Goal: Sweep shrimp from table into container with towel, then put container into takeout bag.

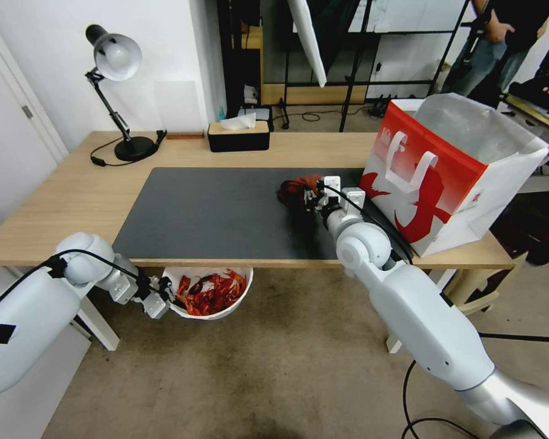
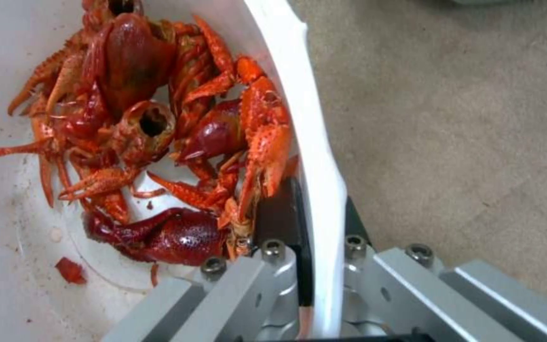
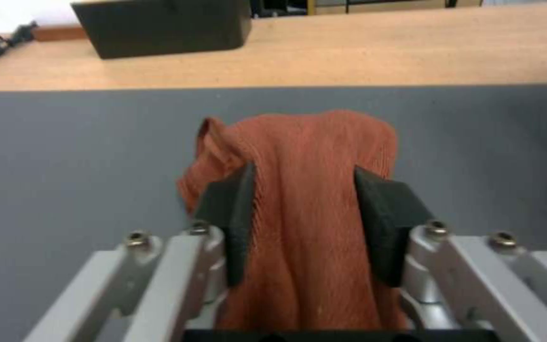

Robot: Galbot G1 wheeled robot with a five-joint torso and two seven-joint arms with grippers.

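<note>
Table [image 1: 73,201] w/ dark grey mat [image 1: 226,213] is stretching across the head view; no shrimp showing on the mat surface. Takeout bag [image 1: 463,164] is standing open at approx 2 o'clock on the table, silvery lining showing, nothing visibly inside.

Container [image 1: 216,314] is hanging below the table's near edge at approx 7 o'clock; left gripper [image 2: 308,266] is clamping its rim, one finger inside the wall, one outside. Shrimp [image 2: 153,133] are lying heaped in the bowl w/ a few red crumbs beside them.

Right gripper [image 3: 308,223] is sitting over the mat near centre, approx 1 o'clock, just beside the bag; towel [image 3: 305,190] is bunched btwn its opening pads, being let go.

Progress, judging by this: sweep looking done, shrimp in container. Left: lifting container up & into the bag. Towel not yet put down.
</note>
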